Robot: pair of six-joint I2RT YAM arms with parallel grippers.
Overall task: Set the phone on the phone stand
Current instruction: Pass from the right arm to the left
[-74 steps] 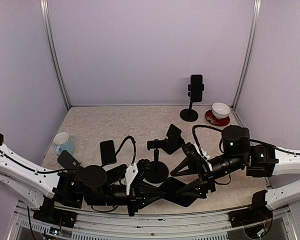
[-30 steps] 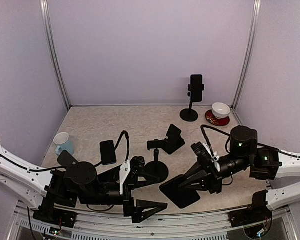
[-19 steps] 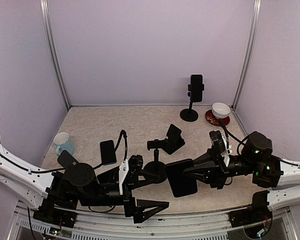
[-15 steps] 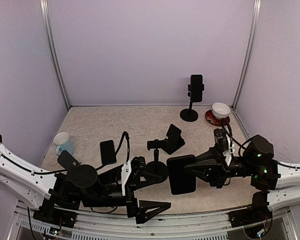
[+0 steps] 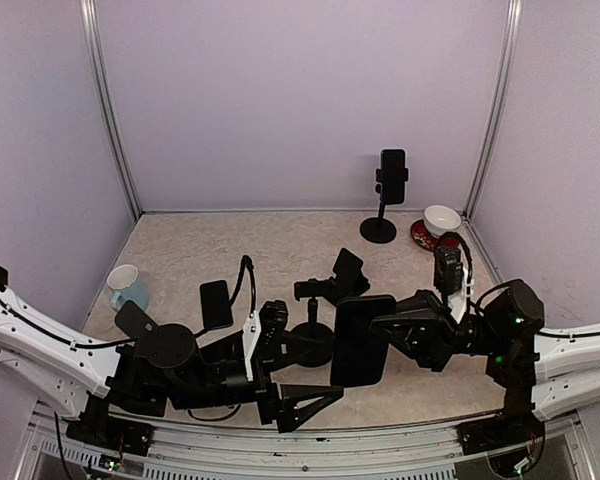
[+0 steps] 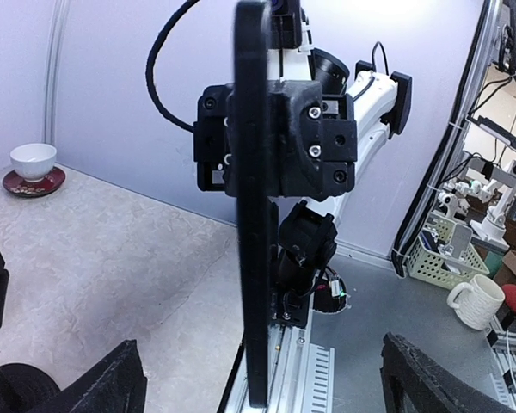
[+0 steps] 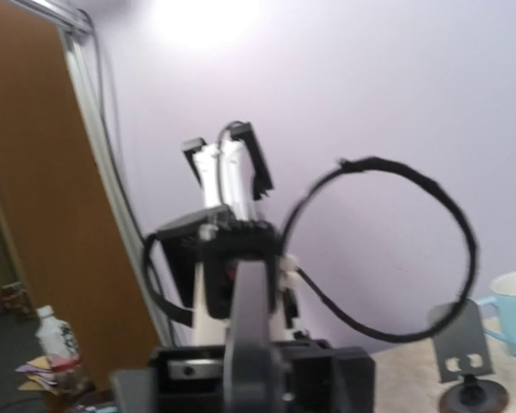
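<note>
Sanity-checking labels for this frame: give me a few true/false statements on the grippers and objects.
1. The right gripper is shut on the phone. True.
2. The left gripper is shut. False: its jaws stand wide open, holding nothing.
3. The phone sits in the centre stand. False: it is held upright in the air beside it.
4. The back stand is empty. False: a second phone is clamped in it.
5. The white bowl sits on a red saucer. True.

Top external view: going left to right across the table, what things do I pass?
Mug → flat phone → middle stand → held phone → bowl.
</note>
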